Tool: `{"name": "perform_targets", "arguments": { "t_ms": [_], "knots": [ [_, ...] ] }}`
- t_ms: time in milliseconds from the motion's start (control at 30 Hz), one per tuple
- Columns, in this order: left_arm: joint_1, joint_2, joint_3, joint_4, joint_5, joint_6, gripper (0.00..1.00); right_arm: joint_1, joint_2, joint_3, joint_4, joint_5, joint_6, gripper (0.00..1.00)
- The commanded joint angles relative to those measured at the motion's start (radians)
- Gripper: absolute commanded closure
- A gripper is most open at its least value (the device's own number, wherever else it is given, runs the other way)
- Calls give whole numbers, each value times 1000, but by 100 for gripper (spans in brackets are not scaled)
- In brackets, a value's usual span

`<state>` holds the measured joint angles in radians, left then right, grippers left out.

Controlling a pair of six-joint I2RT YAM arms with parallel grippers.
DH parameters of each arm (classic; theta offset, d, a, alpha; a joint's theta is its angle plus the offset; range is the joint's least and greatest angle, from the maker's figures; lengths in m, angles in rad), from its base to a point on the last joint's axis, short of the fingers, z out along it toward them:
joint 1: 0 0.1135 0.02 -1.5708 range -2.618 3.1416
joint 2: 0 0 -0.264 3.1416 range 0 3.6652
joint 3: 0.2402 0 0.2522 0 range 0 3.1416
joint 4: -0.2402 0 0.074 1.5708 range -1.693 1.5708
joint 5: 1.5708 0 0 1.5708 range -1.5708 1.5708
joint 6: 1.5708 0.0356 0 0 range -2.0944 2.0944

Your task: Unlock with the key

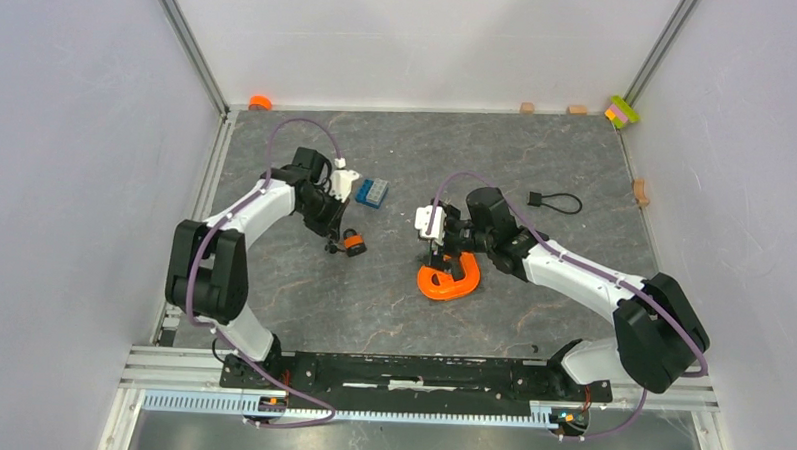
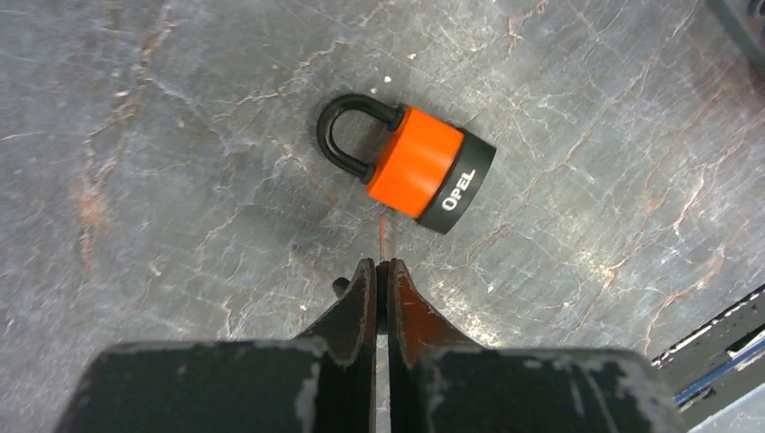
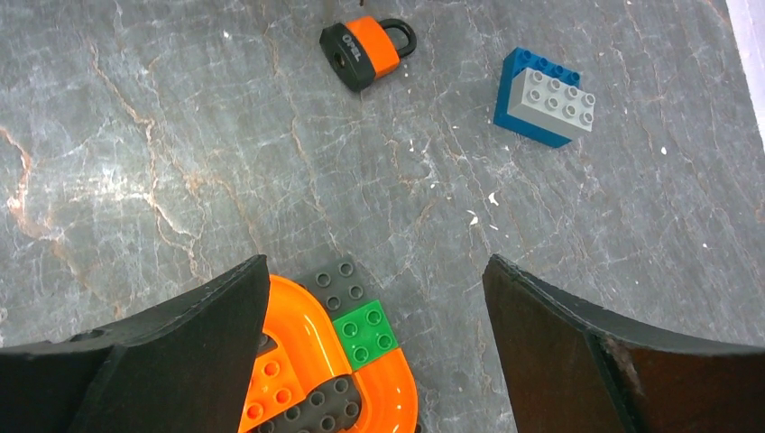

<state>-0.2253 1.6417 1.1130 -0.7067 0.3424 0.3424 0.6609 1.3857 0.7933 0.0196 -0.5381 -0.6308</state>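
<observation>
Left gripper (image 2: 382, 263) low over the table (image 1: 532, 290), left of centre; fingers (image 2: 356, 302) pressed together, clamped on the key (image 2: 382, 236); only the thin blade visible, sticking out past the fingertips; black head mostly hidden between the pads. Blade tip pointing at the orange padlock (image 2: 417, 162), ending just beside the lower edge of its orange body; touching or not, cannot tell. Padlock lying on its side on the table, black shackle closed and toward upper left in the left wrist view, black base marked OPEL toward lower right; keyhole face visible only from the right wrist view (image 3: 359, 45); blade not lined up with that face.

Right gripper (image 3: 376, 263) to the right of centre, jaws wide apart, holding nothing; hovering over the orange ring-shaped piece (image 3: 397, 388), which lies flat with a green brick (image 3: 365, 332) and grey bricks (image 3: 334, 284) set in it. Blue and grey brick (image 3: 544, 97) on the table beyond the padlock, apart from it. Small lock on a black cable (image 1: 555, 201) further right, well away from both grippers.
</observation>
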Motion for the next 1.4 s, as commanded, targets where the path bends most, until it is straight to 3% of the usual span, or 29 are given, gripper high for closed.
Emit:
{"name": "perform_targets", "arguments": {
  "t_ms": [0,233,400,533,667,1367],
  "knots": [
    [49,-109,13,34,-28,-87,98,10,66,69,80,-11,92,7],
    [188,-202,-8,89,-31,-143,98,107,264,256,68,4,118,2],
    [211,-298,-66,138,-58,-139,98,142,434,412,40,-15,132,2],
    [213,-355,-83,144,-80,-132,98,158,590,580,-113,-85,47,2],
    [223,-393,-101,127,-81,-125,98,175,706,773,-345,-117,-171,2],
    [224,-529,-148,84,-46,-96,98,180,924,1039,-586,-155,-380,5]
  ]
}}
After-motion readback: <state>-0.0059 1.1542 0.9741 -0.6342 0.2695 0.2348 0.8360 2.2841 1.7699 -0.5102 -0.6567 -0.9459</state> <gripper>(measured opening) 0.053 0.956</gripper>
